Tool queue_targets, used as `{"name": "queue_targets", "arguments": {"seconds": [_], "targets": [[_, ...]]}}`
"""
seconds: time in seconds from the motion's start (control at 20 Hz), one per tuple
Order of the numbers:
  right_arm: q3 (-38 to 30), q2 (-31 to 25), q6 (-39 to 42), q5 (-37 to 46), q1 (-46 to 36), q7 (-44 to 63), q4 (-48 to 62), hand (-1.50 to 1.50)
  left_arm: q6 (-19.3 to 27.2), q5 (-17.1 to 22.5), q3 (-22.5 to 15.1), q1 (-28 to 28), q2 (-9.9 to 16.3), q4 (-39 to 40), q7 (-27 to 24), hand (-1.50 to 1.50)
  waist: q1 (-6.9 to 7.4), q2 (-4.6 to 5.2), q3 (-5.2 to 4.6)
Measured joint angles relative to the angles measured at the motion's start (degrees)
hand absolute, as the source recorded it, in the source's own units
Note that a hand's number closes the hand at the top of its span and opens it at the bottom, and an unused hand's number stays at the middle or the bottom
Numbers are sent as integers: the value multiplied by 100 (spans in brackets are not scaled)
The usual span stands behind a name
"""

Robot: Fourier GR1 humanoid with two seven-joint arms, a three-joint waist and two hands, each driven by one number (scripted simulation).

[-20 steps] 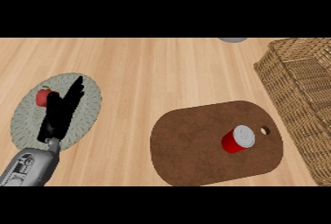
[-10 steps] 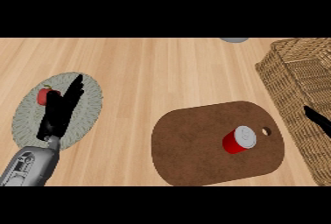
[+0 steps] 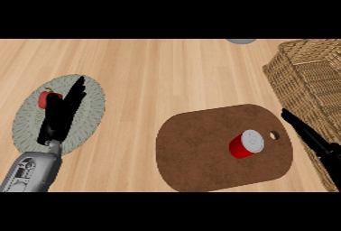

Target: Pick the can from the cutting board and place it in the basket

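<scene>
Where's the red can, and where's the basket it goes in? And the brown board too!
can (image 3: 247, 144), head view, on its red side just under the grey top.
basket (image 3: 311, 74), head view, on its woven wall.
cutting board (image 3: 196, 151), head view, on a bare part left of the can.

No text, label, brand, number or sign can be read anywhere in the head view. The red side and pale lid of the can (image 3: 246, 144) are seen to be plain, and no marking is carried by the cutting board (image 3: 200, 153) or the woven basket (image 3: 313, 76).
</scene>
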Motion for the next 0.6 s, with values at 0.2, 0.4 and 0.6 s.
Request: {"name": "queue_targets", "arguments": {"seconds": [0.2, 0.4, 0.6], "targets": [[100, 252, -85, 324, -243, -141, 347, -150, -76, -157, 62, 135, -117, -83, -7, 0, 4, 0, 1], [193, 444, -112, 571, -451, -242, 635, -150, -189, -263, 185, 93, -197, -83, 28, 0, 3, 1, 0], [317, 662, -161, 797, -493, -280, 757, -150, -218, -400, 276, 180, -322, -165, 46, 0, 4, -1, -1]]}}
